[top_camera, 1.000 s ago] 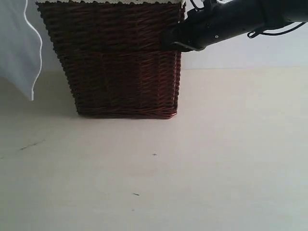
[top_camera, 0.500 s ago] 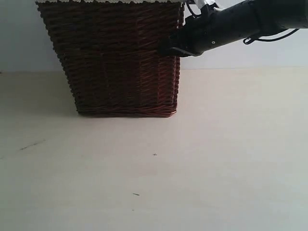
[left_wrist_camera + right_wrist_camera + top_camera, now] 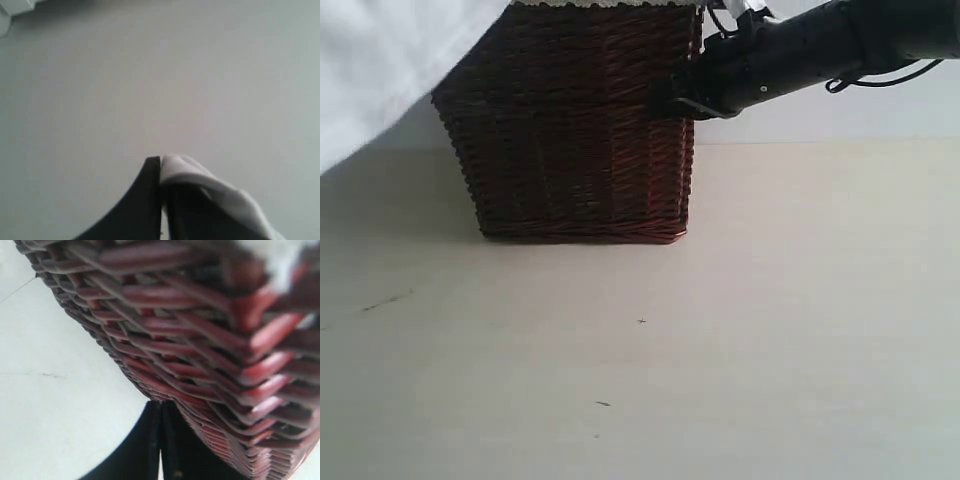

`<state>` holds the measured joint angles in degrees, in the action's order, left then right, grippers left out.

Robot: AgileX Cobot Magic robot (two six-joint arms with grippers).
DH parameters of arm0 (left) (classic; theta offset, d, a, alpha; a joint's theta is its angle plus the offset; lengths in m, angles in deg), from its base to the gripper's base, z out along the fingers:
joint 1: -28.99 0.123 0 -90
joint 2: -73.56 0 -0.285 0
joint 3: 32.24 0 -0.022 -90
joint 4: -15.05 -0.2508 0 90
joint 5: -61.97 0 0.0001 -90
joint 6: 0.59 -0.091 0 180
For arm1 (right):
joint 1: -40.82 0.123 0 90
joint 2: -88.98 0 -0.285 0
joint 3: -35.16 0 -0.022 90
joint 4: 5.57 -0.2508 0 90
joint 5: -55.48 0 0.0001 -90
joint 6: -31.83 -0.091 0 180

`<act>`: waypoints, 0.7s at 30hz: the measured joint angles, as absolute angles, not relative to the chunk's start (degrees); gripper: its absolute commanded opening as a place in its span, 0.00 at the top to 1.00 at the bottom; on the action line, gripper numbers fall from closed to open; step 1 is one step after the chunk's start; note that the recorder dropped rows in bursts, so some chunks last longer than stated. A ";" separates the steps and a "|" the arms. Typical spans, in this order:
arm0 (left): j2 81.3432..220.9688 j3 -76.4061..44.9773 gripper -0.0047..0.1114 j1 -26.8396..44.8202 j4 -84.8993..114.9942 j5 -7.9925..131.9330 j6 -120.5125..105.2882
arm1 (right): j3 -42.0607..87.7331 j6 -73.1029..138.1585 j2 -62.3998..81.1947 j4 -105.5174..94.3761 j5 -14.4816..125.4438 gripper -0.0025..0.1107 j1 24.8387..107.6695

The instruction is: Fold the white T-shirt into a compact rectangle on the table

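Note:
Part of the white T-shirt [image 3: 380, 60] hangs in the air at the exterior view's top left, in front of the basket's upper corner. In the left wrist view my left gripper [image 3: 160, 165] is shut on a fold of the white T-shirt [image 3: 200, 177], which drapes over one finger; behind it is only plain pale background. My right gripper [image 3: 160, 407] is shut with nothing in it, its tips right at the basket's woven wall [image 3: 210, 340]. In the exterior view the right gripper [image 3: 665, 100] sits against the basket's upper right side. The cream table [image 3: 720, 330] lies bare below.
A dark brown wicker basket [image 3: 580, 140] stands at the back of the table, left of centre. The black right arm [image 3: 800, 50] reaches in from the upper right. A few small dark specks [image 3: 603, 404] mark the tabletop.
White cloth hung at the left edge a second ago, was out of view half a second ago, and now fills the top left corner. The right arm shifted slightly left, then held still.

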<state>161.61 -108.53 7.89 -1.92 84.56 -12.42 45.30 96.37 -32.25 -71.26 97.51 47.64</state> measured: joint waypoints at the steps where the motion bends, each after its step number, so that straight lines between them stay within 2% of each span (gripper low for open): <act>1: 161.88 -108.53 0.96 7.89 -1.06 86.80 -12.77 | 45.30 96.29 -31.72 -71.26 97.75 0.97 47.64; 8: 166.19 -108.24 0.96 7.89 5.21 111.59 -21.28 | 45.30 95.56 -22.33 -70.48 97.63 0.91 47.64; 12: 167.53 -108.14 0.96 7.89 9.19 119.71 -22.69 | 45.30 93.19 -16.11 -67.74 97.41 0.88 47.64; 21: 172.83 -107.85 0.96 7.89 14.36 132.87 -24.02 | 45.30 81.22 -5.44 -55.37 98.68 0.67 47.64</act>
<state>172.83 -107.85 7.89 14.36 132.87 -24.02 45.30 81.22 -5.44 -55.37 98.68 47.64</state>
